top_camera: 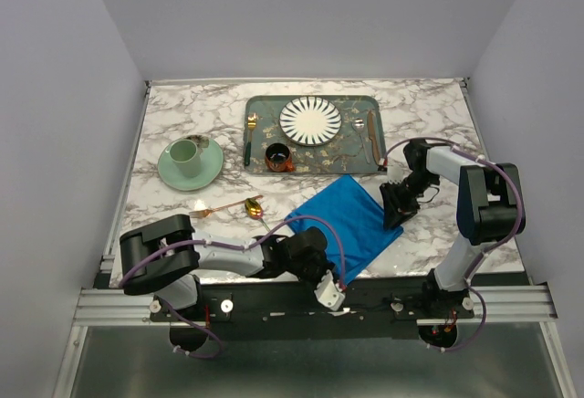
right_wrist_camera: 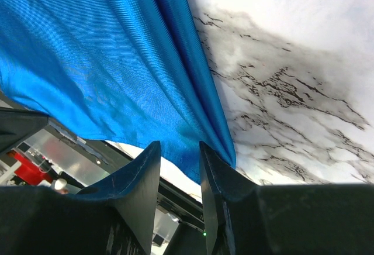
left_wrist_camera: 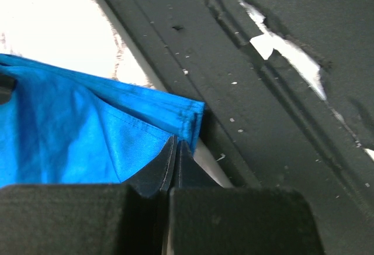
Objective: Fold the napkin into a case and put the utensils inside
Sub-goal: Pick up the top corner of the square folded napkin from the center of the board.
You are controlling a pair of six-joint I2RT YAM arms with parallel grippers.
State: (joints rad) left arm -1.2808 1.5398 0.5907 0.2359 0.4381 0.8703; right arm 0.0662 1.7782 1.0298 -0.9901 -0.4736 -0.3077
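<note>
The left gripper (left_wrist_camera: 174, 162) has its fingers pressed together on the near corner of the napkin (top_camera: 347, 220), where several layered edges of blue cloth meet at the table's (top_camera: 438, 115) near edge. The right gripper (right_wrist_camera: 180, 161) has its fingers standing apart with the napkin's right corner between the tips; creases run in toward them, but whether they press the cloth I cannot tell.

The left arm lies low along the near edge, reaching rightward from its base with the wrist turned toward the table's lip. The right arm stands up at the right side; its forearm runs back and to the left, and the wrist bends down onto the cloth.

One napkin lies as a slanted blue lozenge at the near middle of the marble table, between the two grippers. The two utensils lie just to its left, bare on the table: one copper-pink fork (top_camera: 224, 208); one spoon (top_camera: 255, 207) with a gold bowl.

Farther back sits one patterned tray (top_camera: 351, 106); it carries one striped plate (top_camera: 310, 120), one small dark cup (top_camera: 278, 157), one green-handled fork (top_camera: 247, 142) and one brown-handled pair (top_camera: 374, 138). To the left, one green cup (top_camera: 185, 153) stands on one saucer (top_camera: 210, 172).
</note>
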